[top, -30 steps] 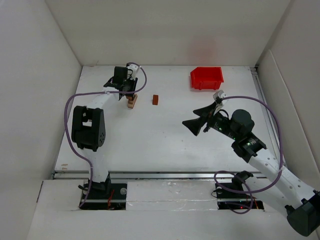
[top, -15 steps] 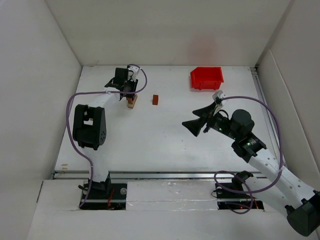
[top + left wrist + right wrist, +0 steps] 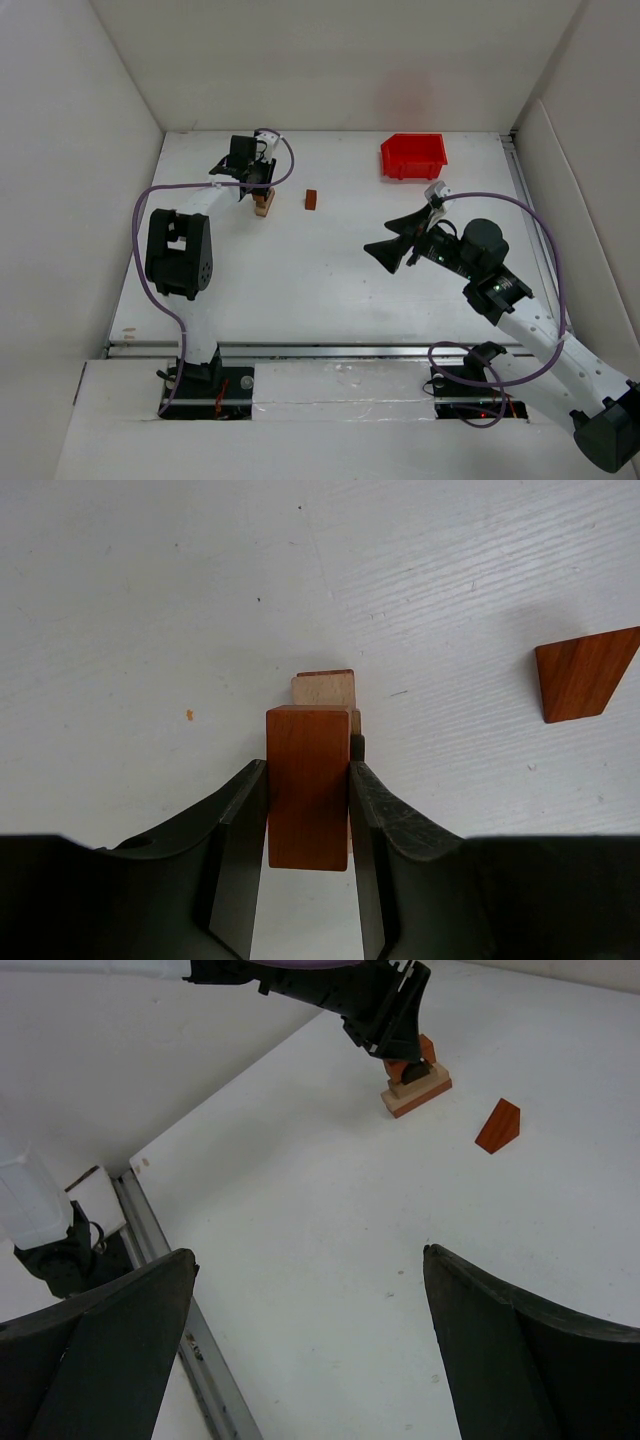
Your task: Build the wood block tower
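Note:
The tower (image 3: 263,203) is a small stack of tan and reddish-brown wood blocks at the far left of the table, also seen in the right wrist view (image 3: 417,1088). My left gripper (image 3: 308,768) is shut on a reddish-brown block (image 3: 308,785) held right over the tan block (image 3: 324,689) of the stack. A loose reddish-brown wedge block (image 3: 311,200) lies to the right of the tower (image 3: 583,673) (image 3: 498,1125). My right gripper (image 3: 310,1255) hangs open over bare table, well right of the tower (image 3: 390,245).
A red plastic bin (image 3: 413,155) stands at the back right. White walls close the table on the left, back and right. A metal rail (image 3: 165,1260) runs along the near edge by the arm bases.

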